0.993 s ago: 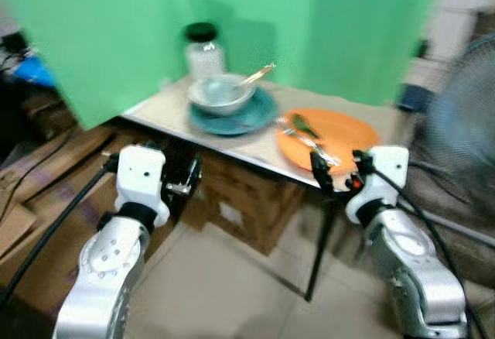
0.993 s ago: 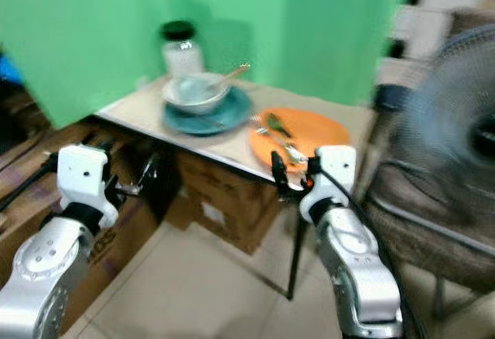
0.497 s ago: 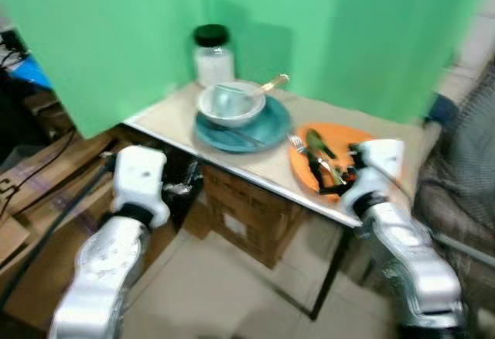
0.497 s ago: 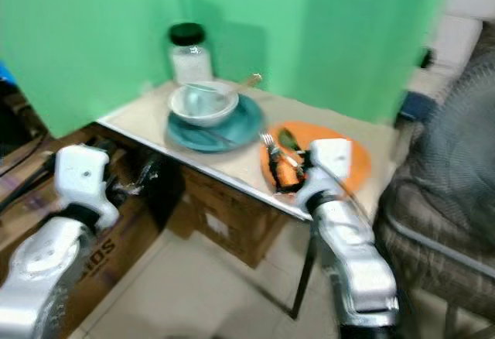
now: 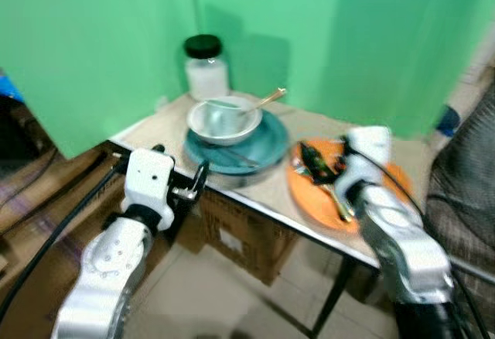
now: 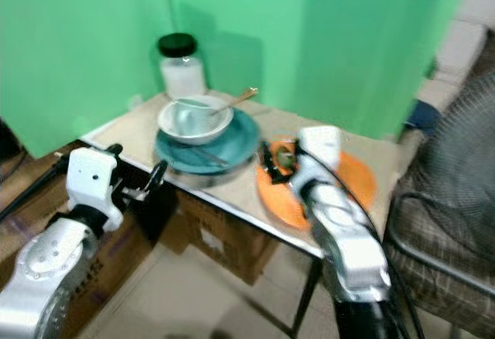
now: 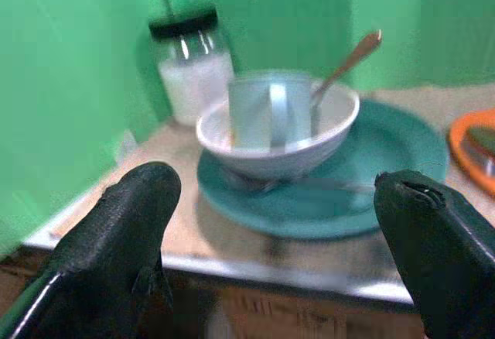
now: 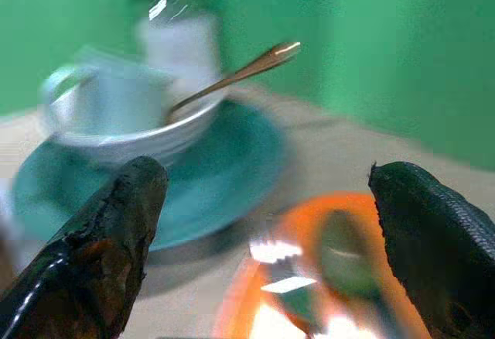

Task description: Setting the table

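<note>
**A:** What do the head cameras show?

**B:** A small beige table (image 5: 271,192) stands against a green backdrop (image 5: 100,37). On it, a teal plate (image 5: 267,149) carries a white bowl (image 5: 224,121) with a pale mug and a gold-handled spoon (image 5: 267,99) inside. Behind it is a black-lidded glass jar (image 5: 206,68). Beside the teal plate lies an orange plate (image 5: 309,200) bearing a fork (image 5: 334,198) and something green. The right gripper (image 5: 309,157) hovers over the orange plate. The left gripper (image 5: 195,188) is raised, just off the table's near edge. The frames are blurred.

**A:** And the left wrist camera?

**B:** Its two black fingers (image 7: 116,231) stand wide apart, empty, framing the bowl (image 7: 278,142), the mug (image 7: 271,111) and the jar (image 7: 192,64).

**A:** The right wrist camera?

**B:** Those fingers (image 8: 108,231) are spread too, holding nothing. Between them lie the fork (image 8: 282,277) and the green item (image 8: 344,254) on the orange plate (image 8: 247,308).
</note>
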Controlling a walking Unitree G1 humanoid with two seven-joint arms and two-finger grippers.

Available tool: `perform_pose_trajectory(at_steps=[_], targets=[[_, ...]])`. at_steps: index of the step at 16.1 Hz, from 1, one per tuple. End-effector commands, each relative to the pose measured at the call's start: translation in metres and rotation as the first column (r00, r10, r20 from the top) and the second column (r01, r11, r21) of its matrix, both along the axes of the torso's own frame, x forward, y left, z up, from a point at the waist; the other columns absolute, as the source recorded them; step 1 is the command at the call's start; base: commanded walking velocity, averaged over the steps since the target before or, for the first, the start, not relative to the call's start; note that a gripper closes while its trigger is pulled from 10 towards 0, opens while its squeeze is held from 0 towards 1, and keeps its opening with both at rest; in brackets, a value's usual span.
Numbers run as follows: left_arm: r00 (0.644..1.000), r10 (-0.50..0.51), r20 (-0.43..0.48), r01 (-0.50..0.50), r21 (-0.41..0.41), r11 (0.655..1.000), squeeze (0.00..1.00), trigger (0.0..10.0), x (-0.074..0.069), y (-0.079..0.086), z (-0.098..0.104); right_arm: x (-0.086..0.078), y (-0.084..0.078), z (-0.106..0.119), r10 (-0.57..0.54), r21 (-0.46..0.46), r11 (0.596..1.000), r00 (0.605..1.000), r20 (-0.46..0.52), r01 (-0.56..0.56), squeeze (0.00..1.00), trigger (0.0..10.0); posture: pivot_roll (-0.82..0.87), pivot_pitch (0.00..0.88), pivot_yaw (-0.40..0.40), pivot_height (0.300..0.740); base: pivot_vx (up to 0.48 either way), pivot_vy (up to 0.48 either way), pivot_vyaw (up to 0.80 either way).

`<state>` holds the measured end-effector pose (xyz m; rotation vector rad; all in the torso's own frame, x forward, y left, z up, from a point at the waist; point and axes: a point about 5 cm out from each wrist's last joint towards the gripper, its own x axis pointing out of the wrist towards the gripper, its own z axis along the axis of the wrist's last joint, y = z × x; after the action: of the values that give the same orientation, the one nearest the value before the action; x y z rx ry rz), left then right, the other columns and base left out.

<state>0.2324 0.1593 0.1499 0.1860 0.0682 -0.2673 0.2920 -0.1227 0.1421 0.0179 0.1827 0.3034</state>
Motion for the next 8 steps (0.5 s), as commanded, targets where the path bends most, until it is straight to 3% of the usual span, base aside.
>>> perform_pose_trajectory(at_steps=[1, 3, 5, 8], targets=[[0.998, -0.068, -0.019, 0.067, -0.013, 0.998, 0.0, 10.0, -0.002, -0.006, -0.001, 0.003, -0.006, -0.009, -0.017, -0.057, 0.998, 0.998, -0.062, 0.014, 0.0, 10.0, 0.15, 0.0, 0.034, 0.74, 0.0, 0.0, 0.0], [0.974, -0.217, -0.066, 0.216, -0.028, 0.976, 0.0, 10.0, -0.008, -0.014, -0.003, 0.015, -0.005, -0.01, 0.015, -0.105, 0.994, 0.994, -0.112, -0.027, 0.0, 10.0, 0.15, 0.0, 0.025, 0.74, 0.0, 0.0, 0.0], [0.942, -0.31, -0.126, 0.312, -0.009, 0.95, 0.0, 10.0, -0.013, -0.015, -0.009, 0.024, -0.007, -0.012, 0.003, -0.134, 0.991, 0.986, -0.165, -0.026, 0.0, 10.0, 0.14, 0.0, 0.017, 0.74, 0.0, 0.0, 0.0], [0.885, -0.43, -0.178, 0.427, -0.06, 0.902, 0.0, 10.0, -0.024, -0.016, -0.009, 0.041, -0.017, -0.02, -0.046, -0.193, 0.981, 0.966, -0.254, -0.005, 0.0, 10.0, 0.14, 0.0, 0.01, 0.74, 0.0, 0.0, 0.0]])
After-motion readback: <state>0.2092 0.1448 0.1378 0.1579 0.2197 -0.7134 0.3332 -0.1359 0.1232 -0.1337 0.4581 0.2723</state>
